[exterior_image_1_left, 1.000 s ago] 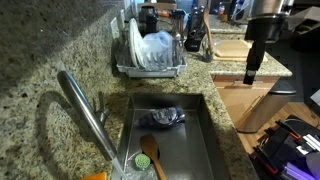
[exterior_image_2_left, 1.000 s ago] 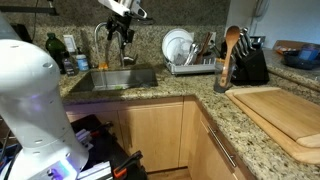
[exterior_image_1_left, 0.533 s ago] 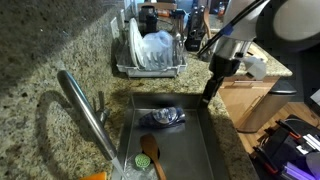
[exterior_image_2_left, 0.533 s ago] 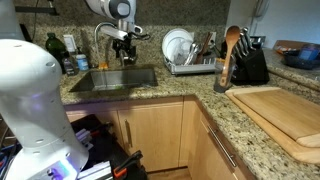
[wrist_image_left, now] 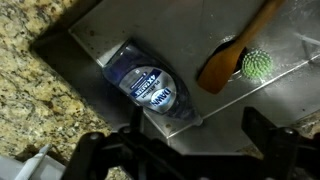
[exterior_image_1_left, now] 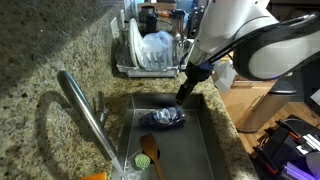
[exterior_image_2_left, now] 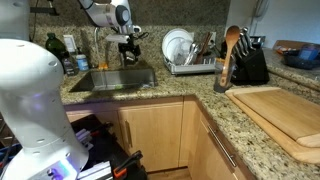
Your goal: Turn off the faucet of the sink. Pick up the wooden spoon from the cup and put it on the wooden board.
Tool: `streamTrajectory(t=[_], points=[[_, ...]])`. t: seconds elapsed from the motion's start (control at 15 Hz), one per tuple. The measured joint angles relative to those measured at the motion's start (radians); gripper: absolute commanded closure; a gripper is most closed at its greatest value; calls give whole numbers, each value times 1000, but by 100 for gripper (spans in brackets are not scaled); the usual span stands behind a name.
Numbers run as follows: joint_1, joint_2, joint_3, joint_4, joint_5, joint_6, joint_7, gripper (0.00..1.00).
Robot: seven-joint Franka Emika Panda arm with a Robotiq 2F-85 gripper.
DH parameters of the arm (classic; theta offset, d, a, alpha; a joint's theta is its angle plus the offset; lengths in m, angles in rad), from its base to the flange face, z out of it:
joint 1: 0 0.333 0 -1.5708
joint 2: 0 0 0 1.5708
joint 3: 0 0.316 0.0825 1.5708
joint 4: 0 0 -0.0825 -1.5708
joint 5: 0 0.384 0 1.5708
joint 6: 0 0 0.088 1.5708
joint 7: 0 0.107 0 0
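Tool over sink, jaws apart; faucet lies across the basin at the opposite rim, spout slanted.

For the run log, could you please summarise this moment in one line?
pincer: open, empty, above sink | below it: blue dish-soap bottle lying in sink | faucet: not touched

My wrist camera peers down into the sink. Exterior views share it: sink close below, sink distant at 10 o'clock.
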Motion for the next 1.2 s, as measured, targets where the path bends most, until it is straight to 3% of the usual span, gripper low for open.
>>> streamTrajectory(t=[0.2, 0.4, 0.53, 0.73, 0.93, 1.2], points=[[2, 19, -5, -8, -25, 0, 32, 0], [37, 125, -55, -2, -224, 164, 217, 0], [105, 216, -140, 52, -409, 288, 378, 0], [219, 326, -281, 216, -625, 360, 607, 0], [260, 389, -323, 361, -649, 363, 677, 0], [260, 400, -321, 383, -648, 363, 680, 0]])
